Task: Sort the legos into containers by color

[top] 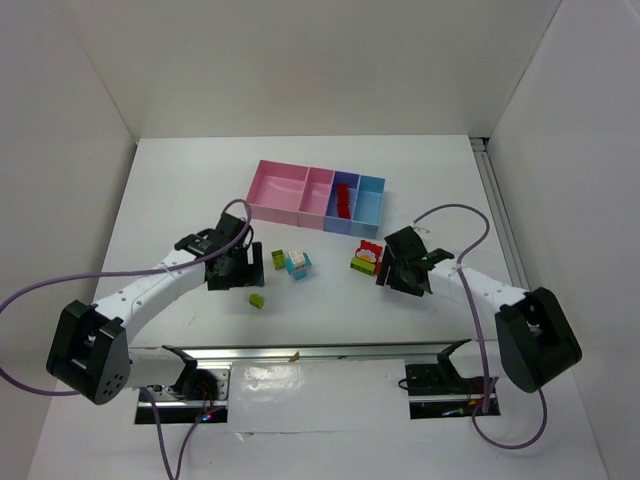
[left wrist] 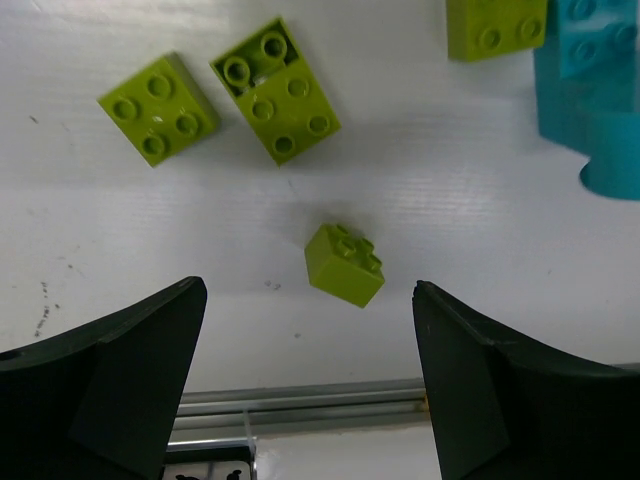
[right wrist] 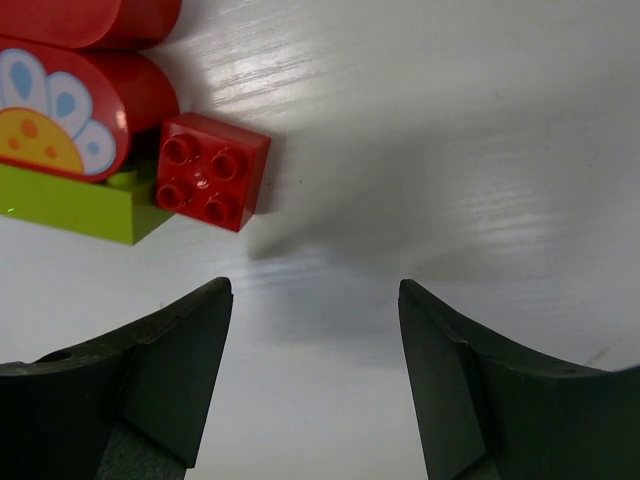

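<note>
White bench [top: 180, 200] carries bins [top: 300, 215] toward its far edge, legos [top: 297, 264] loose mid-bench. Left pincer [left wrist: 308, 300] hangs spread over a lime brick [left wrist: 343, 263], probably to take it; right pincer [right wrist: 315, 290], spread and empty, is near a red brick [right wrist: 212, 170].

Legos [top: 297, 264] scattered nr bins [top: 280, 190]; red piece [top: 343, 201] binned.

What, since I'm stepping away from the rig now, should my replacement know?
Left gripper: open, empty, pointed at a small lime green brick.
Right gripper: open, empty, near a red brick beside the flower-print clump.
Done: one red piece lies in the periwinkle bin.
Left: everything else lies unsorted on the table, including the cyan-and-white clump; clumps need splitting.
</note>
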